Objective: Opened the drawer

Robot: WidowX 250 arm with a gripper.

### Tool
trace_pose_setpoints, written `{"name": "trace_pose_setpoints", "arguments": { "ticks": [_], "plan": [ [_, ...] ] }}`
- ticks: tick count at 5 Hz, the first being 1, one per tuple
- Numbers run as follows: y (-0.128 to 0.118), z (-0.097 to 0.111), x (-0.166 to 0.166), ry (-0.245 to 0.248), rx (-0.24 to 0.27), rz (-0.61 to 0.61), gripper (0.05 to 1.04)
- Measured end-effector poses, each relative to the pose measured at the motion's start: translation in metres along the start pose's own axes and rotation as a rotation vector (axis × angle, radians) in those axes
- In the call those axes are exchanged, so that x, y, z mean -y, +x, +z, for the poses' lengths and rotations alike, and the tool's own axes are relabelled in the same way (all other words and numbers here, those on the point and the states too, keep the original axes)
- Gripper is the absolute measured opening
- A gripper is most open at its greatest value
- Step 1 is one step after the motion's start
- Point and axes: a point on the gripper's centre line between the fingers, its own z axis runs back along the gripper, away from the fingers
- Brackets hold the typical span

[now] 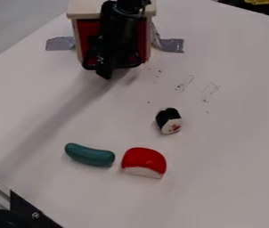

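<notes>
Gripper (pixel 106 70) hangs at the drawer (pixel 88 35), upper left, likely for pulling; whether clenched or released, I can't tell.

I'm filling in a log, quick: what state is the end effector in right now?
End effector, by the red drawer front: open or closed cannot be told.
</notes>
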Motion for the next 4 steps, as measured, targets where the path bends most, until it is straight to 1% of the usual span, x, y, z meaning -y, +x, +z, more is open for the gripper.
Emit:
{"name": "trace_pose_setpoints", "arguments": {
  "ticks": [1,2,3,4],
  "plan": [
    [-0.003,-0.001,0.001,0.001,-0.023,0.004,0.683],
    [-0.005,0.0,-0.004,-0.004,-0.033,-0.006,0.479],
    [-0.004,-0.002,-0.011,-0.031,-0.044,0.004,0.388],
    [-0.002,-0.006,-0.03,-0.03,-0.058,0.001,0.345]
  ]
}}
